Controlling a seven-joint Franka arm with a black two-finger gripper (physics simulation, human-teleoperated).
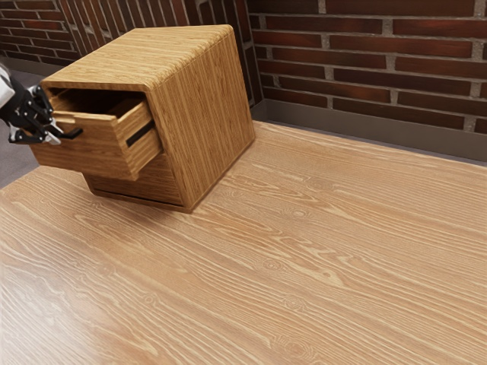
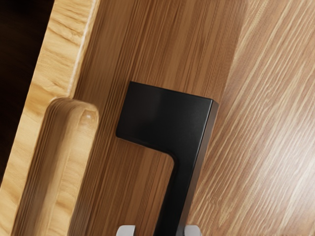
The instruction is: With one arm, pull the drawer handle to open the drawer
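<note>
1. One wood-grain bench (image 1: 304,266) lies nearest and carries everything; the task's thing stands toward its far end, at the exterior view's left.
2. Next comes the drawer (image 1: 91,148), already drawn partly out of its housing toward the exterior view's left, its dark inside open from above. I judge the pull only partly done. What is left is a good deal more travel and then letting go.
3. The pincer (image 1: 61,135) sits at the drawer's front, by the exterior view's left edge. Whether it grips the handle or merely sits round it, I cannot tell.
4. The handle (image 2: 172,132) is a matt black bar with a square, flat end and a bent stem. It stands off the drawer's front panel just under the hand.
5. The drawer is light oak-like wood with a rounded lip along its top edge and a short black slot (image 1: 141,135) on its side wall.
6. Behind it the cabinet (image 1: 205,99), a plain box of the same wood, rests on the bench, with a second front below the open drawer.
7. Farthest is a red brick wall (image 1: 365,61).
</note>
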